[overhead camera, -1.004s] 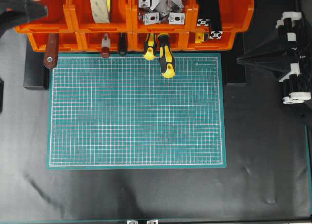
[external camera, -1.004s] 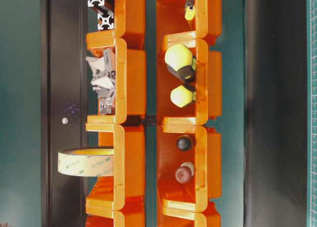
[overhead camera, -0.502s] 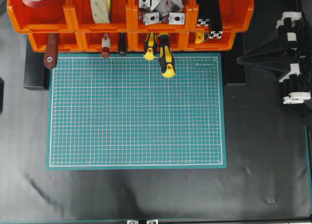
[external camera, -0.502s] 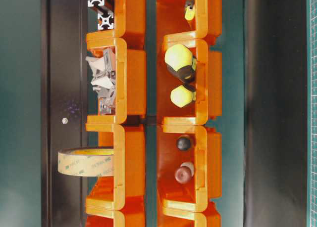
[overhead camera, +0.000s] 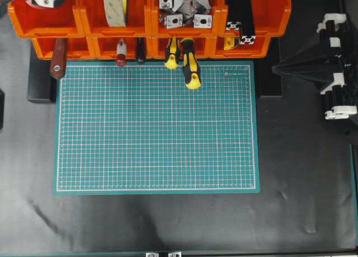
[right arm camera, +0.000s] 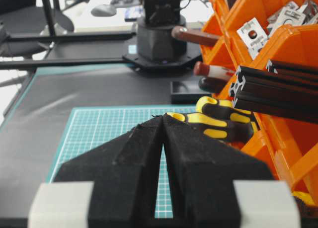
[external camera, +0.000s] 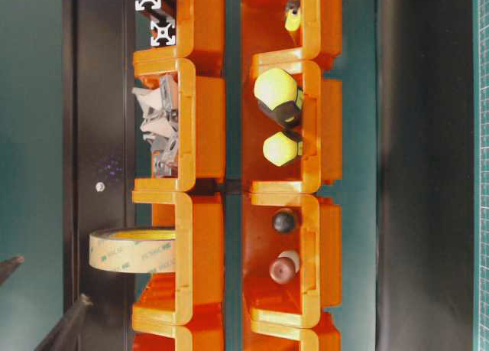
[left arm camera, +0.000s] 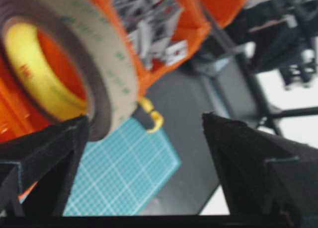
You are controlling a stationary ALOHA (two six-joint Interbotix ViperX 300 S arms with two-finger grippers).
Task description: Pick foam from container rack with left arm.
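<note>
The foam (overhead camera: 114,8) is a ring-shaped tape roll standing on edge in a back bin of the orange container rack (overhead camera: 184,37). It also shows in the table-level view (external camera: 130,250) and fills the upper left of the left wrist view (left arm camera: 64,64). My left gripper (left arm camera: 145,117) is open and empty. Its left finger (left arm camera: 44,158) sits just below the roll's rim. In the table-level view the left gripper (external camera: 46,282) is beside the roll, apart from it. My right gripper (right arm camera: 163,117) is shut and empty, parked at the right (overhead camera: 302,69).
A green cutting mat (overhead camera: 156,128) lies in front of the rack. Yellow-black screwdrivers (overhead camera: 190,66) stick out of a front bin. Metal brackets (overhead camera: 184,8) and black extrusions (overhead camera: 240,16) fill the back bins to the right. A brown-handled tool (overhead camera: 57,61) hangs at front left.
The left arm has left the far-left bin and come in at the top edge, by the foam's bin. Its fingertips now show at the bottom left of the table-level view.
</note>
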